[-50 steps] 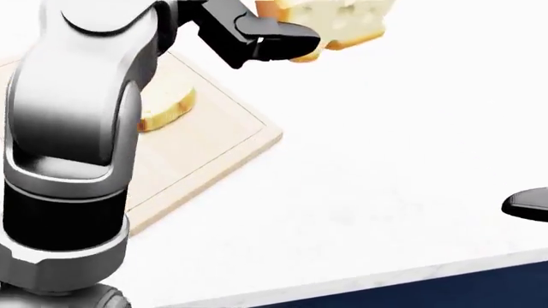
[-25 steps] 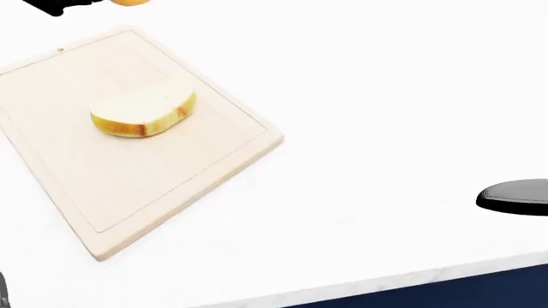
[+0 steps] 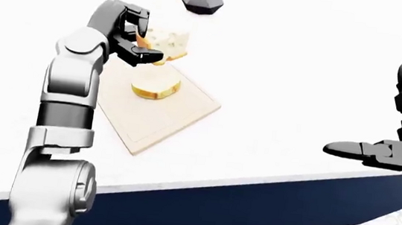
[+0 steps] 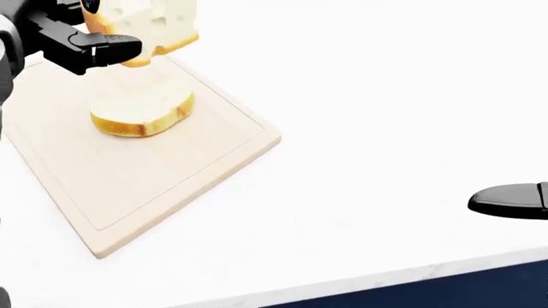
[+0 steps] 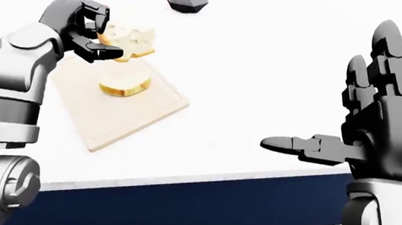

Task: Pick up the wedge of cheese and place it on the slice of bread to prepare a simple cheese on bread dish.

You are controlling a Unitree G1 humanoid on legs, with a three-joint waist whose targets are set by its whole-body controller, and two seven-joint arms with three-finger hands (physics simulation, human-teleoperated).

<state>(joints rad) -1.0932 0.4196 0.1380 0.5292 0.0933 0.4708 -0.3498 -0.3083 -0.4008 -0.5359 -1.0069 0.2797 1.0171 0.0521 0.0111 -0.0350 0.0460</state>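
Left-eye view: left robot hand (image 3: pixel 135 39) clamped around the cheese wedge (image 3: pixel 168 41), raised above the bread slice (image 3: pixel 155 88) on the cutting board (image 3: pixel 186 111), toward the table's (image 3: pixel 284 99) left side.

Head view: wedge clear of the bread.

Right-eye view: right robot hand (image 5: pixel 364 129) raised, spread wide, empty, near the table's lower edge.

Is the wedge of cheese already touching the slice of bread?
Apart. The right-eye view shows the cheese, held by the left hand, above the bread with a bare gap between them.
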